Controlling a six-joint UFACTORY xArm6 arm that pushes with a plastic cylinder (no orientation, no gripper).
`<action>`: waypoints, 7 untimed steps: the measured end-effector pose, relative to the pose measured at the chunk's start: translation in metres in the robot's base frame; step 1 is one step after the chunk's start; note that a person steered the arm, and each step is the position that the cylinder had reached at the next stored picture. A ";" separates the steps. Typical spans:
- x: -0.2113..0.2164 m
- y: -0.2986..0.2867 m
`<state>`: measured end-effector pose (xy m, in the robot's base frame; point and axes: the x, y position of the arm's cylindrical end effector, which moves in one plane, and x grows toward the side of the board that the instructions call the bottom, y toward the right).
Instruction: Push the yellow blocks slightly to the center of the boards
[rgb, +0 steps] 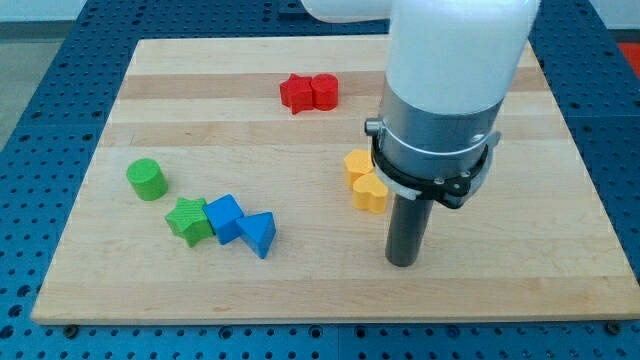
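Two yellow blocks touch each other just right of the board's middle: a yellow block (356, 165) of unclear shape, partly hidden by the arm, and a yellow heart-shaped block (370, 192) just below it. My tip (402, 262) rests on the board below and to the right of the yellow heart, a short gap away from it. The arm's white and grey body (440, 90) rises above the rod and hides the board behind it.
Two red blocks (308, 93) sit together at the view's top centre. A green cylinder (146, 179) stands at the left. A green star block (188, 219), a blue cube (225, 217) and a blue triangular block (260, 234) form a touching row at lower left. The wooden board (120, 290) lies on a blue perforated table.
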<state>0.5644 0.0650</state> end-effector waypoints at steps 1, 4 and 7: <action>-0.030 -0.005; -0.132 -0.005; -0.065 0.006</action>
<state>0.4998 0.0706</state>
